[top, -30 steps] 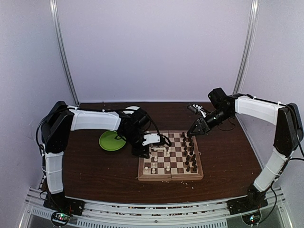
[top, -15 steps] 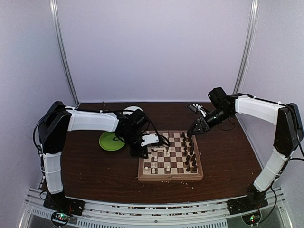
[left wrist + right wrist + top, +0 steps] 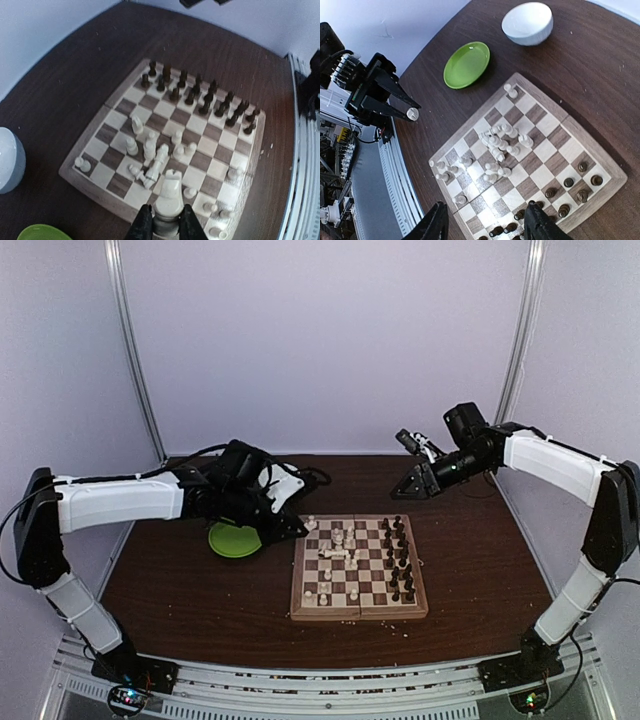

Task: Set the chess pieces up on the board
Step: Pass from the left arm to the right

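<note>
Your left pincer (image 3: pixel 166 220) clamped a white piece (image 3: pixel 169 197) and lifted it off the board (image 3: pixel 358 616) almost straight up; right pincer (image 3: pixel 412 486) backed away open and empty, so placement was next.

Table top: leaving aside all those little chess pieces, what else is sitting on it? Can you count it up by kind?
Chessboard: 1
Green plate: 1
White bowl: 1
Total: 3
</note>
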Available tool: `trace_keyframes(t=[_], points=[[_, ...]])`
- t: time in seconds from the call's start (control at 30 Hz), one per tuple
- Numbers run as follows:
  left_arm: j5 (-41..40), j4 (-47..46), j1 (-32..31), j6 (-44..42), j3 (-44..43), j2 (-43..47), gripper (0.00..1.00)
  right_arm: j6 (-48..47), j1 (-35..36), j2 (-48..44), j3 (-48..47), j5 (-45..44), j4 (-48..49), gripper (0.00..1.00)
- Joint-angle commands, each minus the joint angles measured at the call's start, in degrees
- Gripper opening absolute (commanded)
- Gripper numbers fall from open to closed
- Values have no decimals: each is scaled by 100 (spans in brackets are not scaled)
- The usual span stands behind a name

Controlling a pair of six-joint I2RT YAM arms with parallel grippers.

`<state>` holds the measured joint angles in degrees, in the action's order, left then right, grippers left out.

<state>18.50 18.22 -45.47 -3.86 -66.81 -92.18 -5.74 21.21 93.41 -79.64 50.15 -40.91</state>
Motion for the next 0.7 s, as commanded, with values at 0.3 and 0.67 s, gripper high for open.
trace_keyframes(t=[0.3, 0.67], points=[[334, -3612, 3, 2272, 877, 448, 13, 466, 1188, 869, -1992, 206, -570, 51], [746, -3650, -69, 2199, 930, 466, 13, 550, 1706, 1474, -2583, 283, -593, 37]])
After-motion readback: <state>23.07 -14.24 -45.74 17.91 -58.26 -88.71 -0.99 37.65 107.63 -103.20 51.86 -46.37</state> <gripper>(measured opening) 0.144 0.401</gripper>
